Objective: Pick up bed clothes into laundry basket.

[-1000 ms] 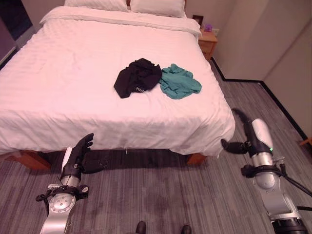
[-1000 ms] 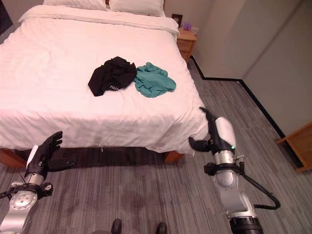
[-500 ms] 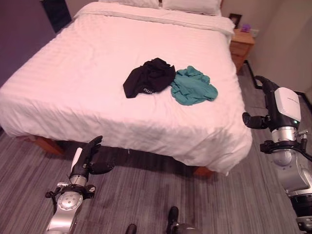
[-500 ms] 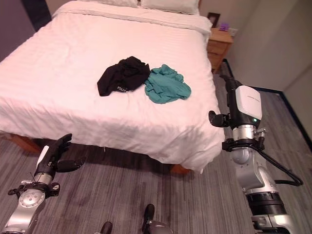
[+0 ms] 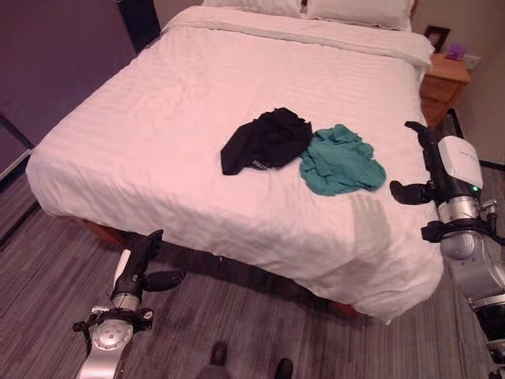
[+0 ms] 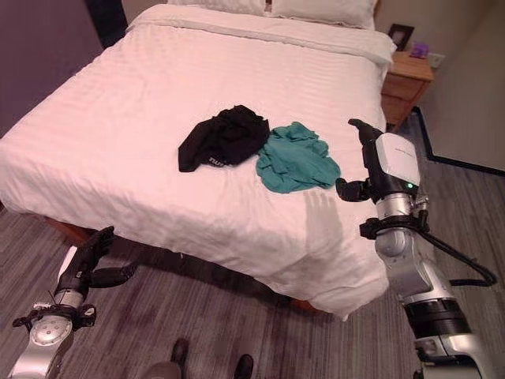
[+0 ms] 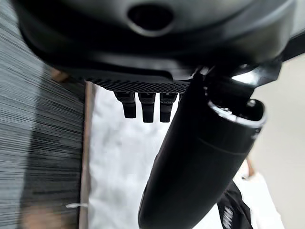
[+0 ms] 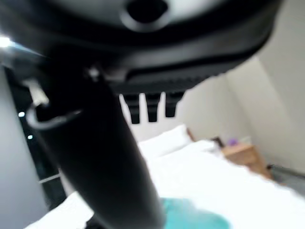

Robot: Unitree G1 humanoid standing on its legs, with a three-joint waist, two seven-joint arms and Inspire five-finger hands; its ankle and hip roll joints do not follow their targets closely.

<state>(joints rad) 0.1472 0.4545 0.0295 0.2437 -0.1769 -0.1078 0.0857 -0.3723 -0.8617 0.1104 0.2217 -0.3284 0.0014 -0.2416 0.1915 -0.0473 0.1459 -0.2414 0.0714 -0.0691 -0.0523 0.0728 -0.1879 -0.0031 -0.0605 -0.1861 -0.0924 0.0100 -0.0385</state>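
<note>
Left eye view now takes in the bed [image 5: 158,134] from nearer its right-hand corner than a second ago: the whole picture has shifted, so the camera has moved, not the clothes. The black garment [image 5: 264,140] and the teal garment [image 5: 339,160] lie crumpled and touching, just where they were on the white cover, the teal one nearer the robot's right. What has changed for the task is the right hand [image 5: 430,154]: it has moved in, mostly level, from beside the corner of the bed towards the garments, and now hangs just beside the teal garment, not touching it, fingers straight and relaxed and holding nothing. I judge this the approach to a first pick, with the teal piece the likelier target; nothing has been lifted yet, and I see no laundry basket.

The left hand [image 5: 140,260] hangs low by the foot of the bed over the floor [image 5: 47,260], well apart from both garments, fingers loosely extended and empty.

The bed cover is white, faintly striped and lightly creased, draping over the corner. Two pillows [image 5: 355,9] sit at the head, a wooden nightstand [image 5: 443,75] stands beside it bearing a small frame and a purple object, and the floor is grey striped carpet.
</note>
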